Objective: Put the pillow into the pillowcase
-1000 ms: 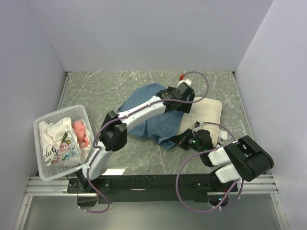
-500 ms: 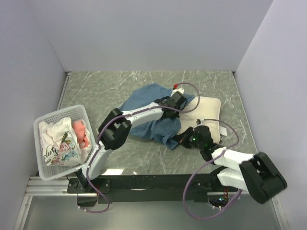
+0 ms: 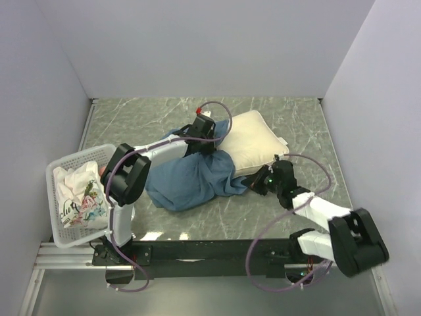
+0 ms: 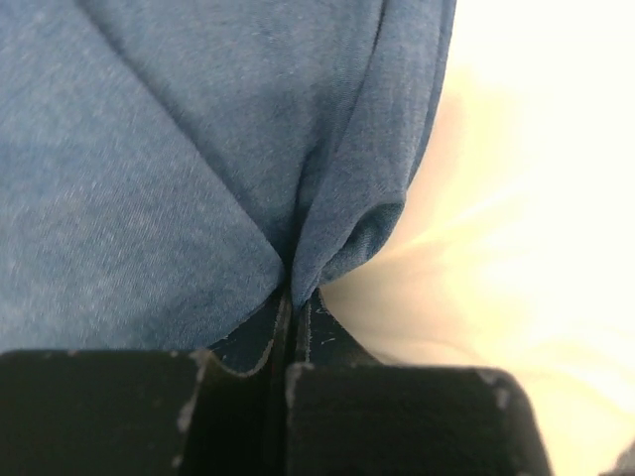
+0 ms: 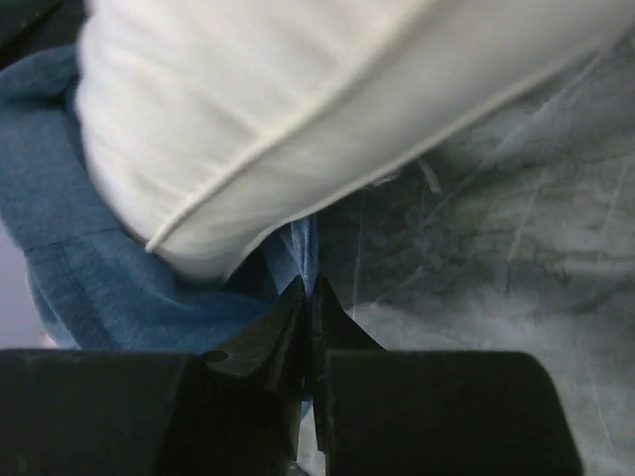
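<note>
Marbled grey table (image 3: 131, 125) is enclosed by plain white walls. Within the last second the left gripper (image 4: 295, 297) has been closed on a fold of the blue pillowcase (image 3: 187, 181) and drawn back and leftward. The pillow (image 3: 253, 141) has been shifted with it and now lies slanted at mid-table, nearly all uncovered. A hem of the pillowcase is pinched in the right gripper (image 5: 308, 293), just under the pillow's near edge. With the cloth held at two points, the opening is judged ready to be spread; insertion has barely begun.
</note>
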Motion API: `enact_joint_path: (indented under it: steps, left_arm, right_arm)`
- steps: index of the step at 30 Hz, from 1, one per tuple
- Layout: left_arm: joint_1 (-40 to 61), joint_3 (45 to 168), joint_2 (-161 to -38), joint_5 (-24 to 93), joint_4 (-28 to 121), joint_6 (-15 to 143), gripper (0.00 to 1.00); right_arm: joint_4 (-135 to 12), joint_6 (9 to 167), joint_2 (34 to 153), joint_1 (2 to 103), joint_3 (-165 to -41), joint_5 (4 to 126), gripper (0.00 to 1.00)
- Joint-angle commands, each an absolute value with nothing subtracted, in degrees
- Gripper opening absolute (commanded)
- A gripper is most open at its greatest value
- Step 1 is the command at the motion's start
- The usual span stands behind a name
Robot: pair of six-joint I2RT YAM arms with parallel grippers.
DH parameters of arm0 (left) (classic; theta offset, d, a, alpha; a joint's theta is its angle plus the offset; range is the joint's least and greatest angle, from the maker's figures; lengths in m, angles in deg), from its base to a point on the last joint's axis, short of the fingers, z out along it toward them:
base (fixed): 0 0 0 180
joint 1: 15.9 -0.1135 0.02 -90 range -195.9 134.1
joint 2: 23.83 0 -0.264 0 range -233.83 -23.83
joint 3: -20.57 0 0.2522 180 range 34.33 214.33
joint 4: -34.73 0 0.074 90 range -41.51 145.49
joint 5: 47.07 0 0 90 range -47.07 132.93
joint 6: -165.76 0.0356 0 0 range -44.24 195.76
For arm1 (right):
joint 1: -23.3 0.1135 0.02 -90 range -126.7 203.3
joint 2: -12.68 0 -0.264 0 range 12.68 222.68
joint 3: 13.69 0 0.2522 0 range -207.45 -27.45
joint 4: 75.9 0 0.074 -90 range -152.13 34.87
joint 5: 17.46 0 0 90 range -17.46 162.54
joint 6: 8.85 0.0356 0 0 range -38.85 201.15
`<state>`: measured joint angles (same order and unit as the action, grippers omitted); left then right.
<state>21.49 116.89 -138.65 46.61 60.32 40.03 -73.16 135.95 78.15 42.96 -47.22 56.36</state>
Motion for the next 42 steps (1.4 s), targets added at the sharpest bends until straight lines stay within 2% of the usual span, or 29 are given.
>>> enact_joint_path:
  steps: [1,2,3,7,13,19,22,29,39,41,42]
  left_arm:
    - [18.3,112.6,-139.4,51.7,71.7,43.7,0.01]
    - [18.3,112.6,-139.2,51.6,71.9,43.8,0.01]
    - [18.3,112.7,-138.9,51.3,71.8,43.9,0.01]
    - [18.3,113.4,-137.2,49.6,71.5,44.0,0.01]
    - [18.9,116.5,-132.1,46.1,71.7,45.4,0.01]
    - [21.8,119.5,-125.9,44.7,72.5,48.3,0.01]
    - [22.6,120.5,-121.2,45.0,72.9,49.5,0.01]
    - [23.1,122.7,-111.6,43.5,72.9,51.0,0.01]
    - [23.4,125.3,-101.0,49.3,72.8,49.8,0.01]
    - [23.4,123.5,-99.0,53.4,71.6,47.7,0.01]
    - [23.3,122.8,-97.5,55.3,71.3,46.3,0.04]
  right_arm:
    - [-87.3,139.8,88.6,33.2,-42.5,41.8,0.09]
    - [-91.9,140.5,91.2,31.1,-42.3,37.3,0.08]
    - [-93.8,141.1,96.3,27.2,-42.2,35.8,0.08]
    - [-101.3,144.7,106.4,22.1,-44.3,31.6,0.04]
    - [-100.7,145.6,117.3,18.6,-52.8,31.0,0.05]
    - [-114.5,157.3,125.8,16.5,-57.5,25.7,0.04]
    - [-106.6,153.1,119.9,15.1,-60.7,27.0,0.04]
    - [-75.5,140.2,97.0,13.7,-73.3,34.5,0.04]
    - [-51.0,128.7,71.2,16.4,-96.4,41.2,0.04]
    - [-49.7,127.6,66.1,19.1,-100.6,44.0,0.07]
    - [-49.2,127.2,65.0,20.1,-101.7,45.9,0.14]
